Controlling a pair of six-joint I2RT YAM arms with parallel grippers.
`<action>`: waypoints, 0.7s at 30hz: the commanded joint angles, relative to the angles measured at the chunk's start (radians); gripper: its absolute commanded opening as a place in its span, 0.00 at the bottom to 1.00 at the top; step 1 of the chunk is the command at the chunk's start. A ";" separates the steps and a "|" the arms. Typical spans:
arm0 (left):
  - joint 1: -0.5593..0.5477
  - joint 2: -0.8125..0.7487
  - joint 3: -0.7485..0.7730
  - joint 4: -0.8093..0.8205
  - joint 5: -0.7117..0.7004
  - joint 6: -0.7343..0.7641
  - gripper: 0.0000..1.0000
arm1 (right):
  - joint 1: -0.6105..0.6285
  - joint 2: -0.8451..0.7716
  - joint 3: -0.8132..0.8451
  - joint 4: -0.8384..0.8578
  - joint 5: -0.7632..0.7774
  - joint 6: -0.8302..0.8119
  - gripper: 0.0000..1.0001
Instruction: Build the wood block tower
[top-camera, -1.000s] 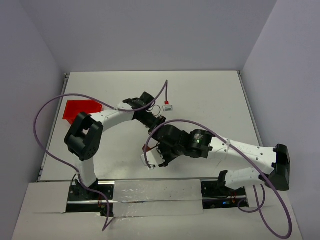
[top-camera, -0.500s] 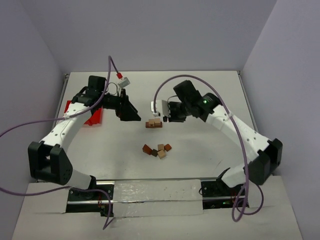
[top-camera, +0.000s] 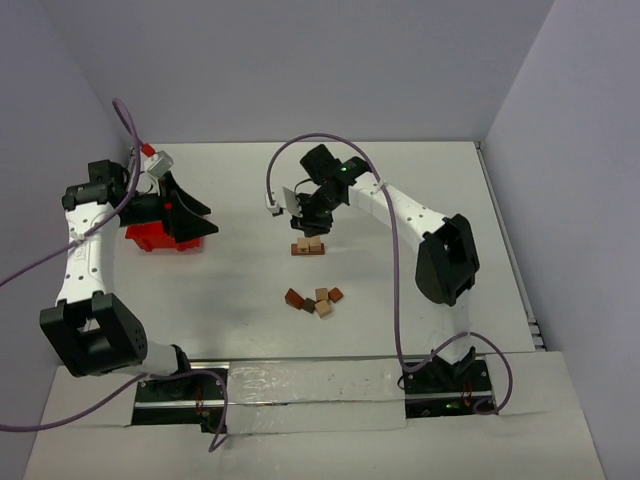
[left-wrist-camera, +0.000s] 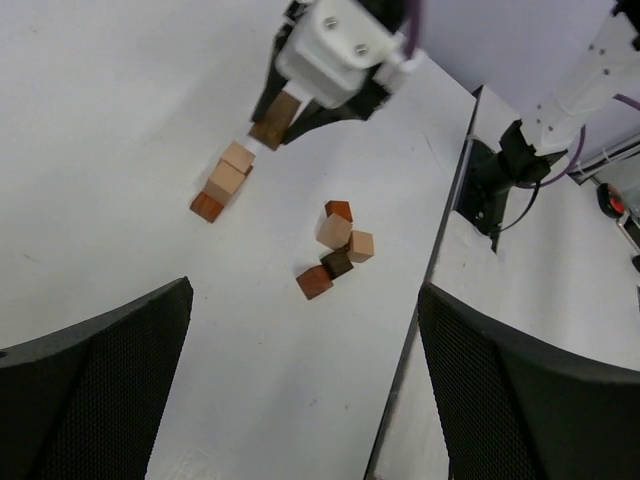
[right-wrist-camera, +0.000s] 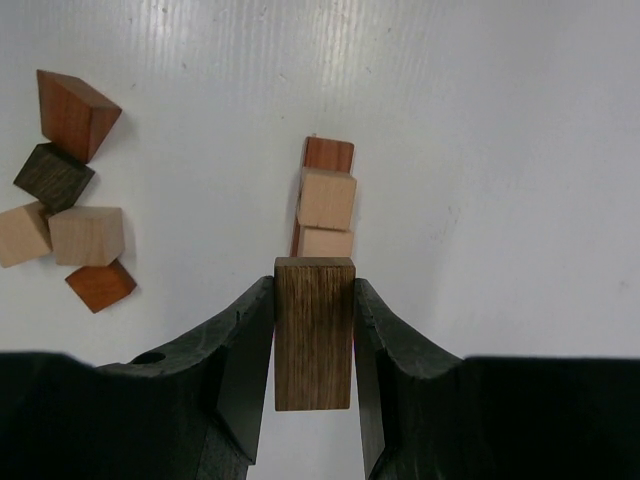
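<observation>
— What is seen from above?
— A low stack of tan and reddish wooden blocks (top-camera: 308, 247) lies mid-table (top-camera: 420, 200). A loose cluster of tan, reddish and dark wooden cubes (top-camera: 315, 300) sits nearer the near edge. The right gripper (top-camera: 312, 230) is held just above the stack. The left gripper (top-camera: 205, 220) is over a red plastic bin (top-camera: 150, 242) by the left edge.
— From the left wrist?
— Its fingers (left-wrist-camera: 100, 380) are spread wide, with nothing between them.
— From the right wrist?
— A dark brown wooden bar (right-wrist-camera: 314, 330) is clamped there, over one end of the stack.

Two tan cubes (right-wrist-camera: 327, 200) sit on a reddish bar (right-wrist-camera: 328, 154), five loose blocks (right-wrist-camera: 85, 235) nearby.
</observation>
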 joint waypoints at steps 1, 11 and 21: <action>0.004 -0.083 0.012 -0.058 0.055 0.094 0.99 | -0.001 0.084 0.124 -0.021 -0.046 0.008 0.02; 0.004 -0.108 -0.046 0.070 0.042 -0.052 0.99 | -0.004 0.197 0.192 0.072 -0.082 0.123 0.02; 0.004 -0.008 0.046 -0.134 0.071 0.148 0.99 | -0.004 0.176 0.071 0.154 -0.077 0.158 0.02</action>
